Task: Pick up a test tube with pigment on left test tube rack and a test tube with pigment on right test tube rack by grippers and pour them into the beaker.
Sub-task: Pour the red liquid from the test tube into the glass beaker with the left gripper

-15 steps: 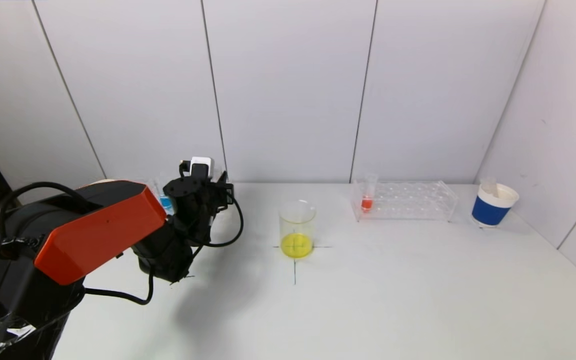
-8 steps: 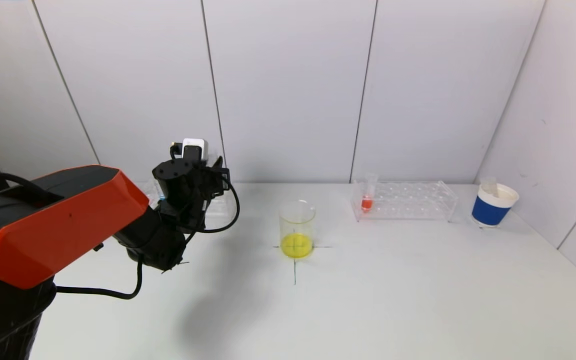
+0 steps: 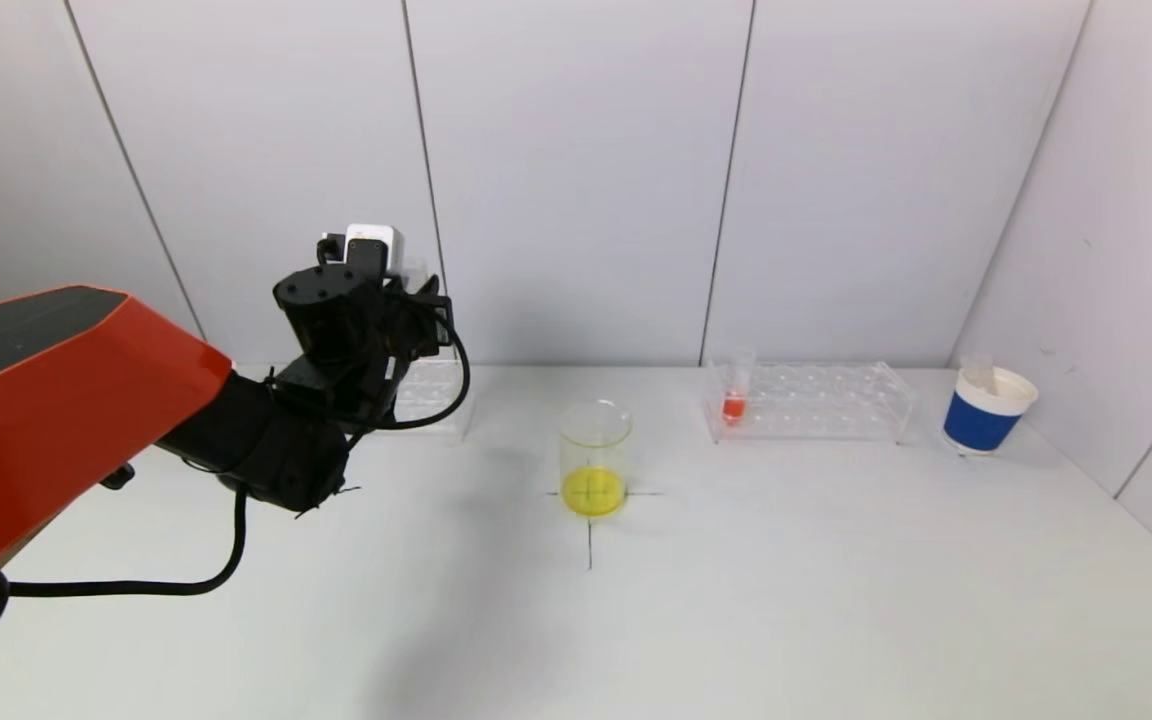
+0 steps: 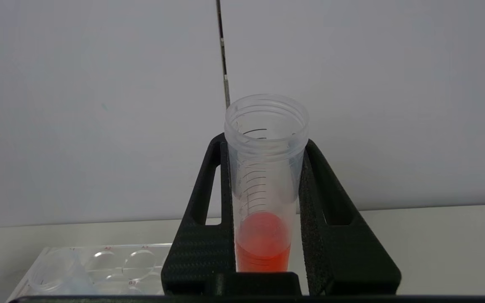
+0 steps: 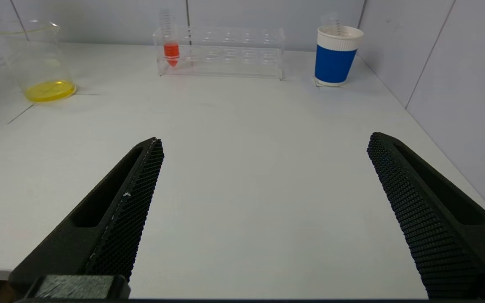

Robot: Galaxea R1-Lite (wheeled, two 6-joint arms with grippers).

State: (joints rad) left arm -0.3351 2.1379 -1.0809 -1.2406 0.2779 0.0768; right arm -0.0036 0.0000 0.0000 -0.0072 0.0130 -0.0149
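Fingers (image 4: 209, 235) left: black textured, clamped on clear ribbed tube (image 4: 265, 168) (orange-red liquid) | right fingers (image 5: 129, 210): mesh-textured, spread wide, empty

The left gripper (image 4: 265, 202) is clamped on an upright test tube (image 4: 265, 168), one finger (image 4: 202, 235) on each side; orange-red pigment (image 4: 262, 244) fills its bottom; the clear rack (image 4: 99, 265) lies below on the worktop (image 4: 436, 244).

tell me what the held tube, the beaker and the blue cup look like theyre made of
Held tube: looks like clear, slightly frosted plastic, with moulded threads at the mouth and printed graduations.
Beaker: clear and glossy, glass or hard plastic; the look leaves that open.
Blue cup: probably matte paper, with a ribbed white band on top.
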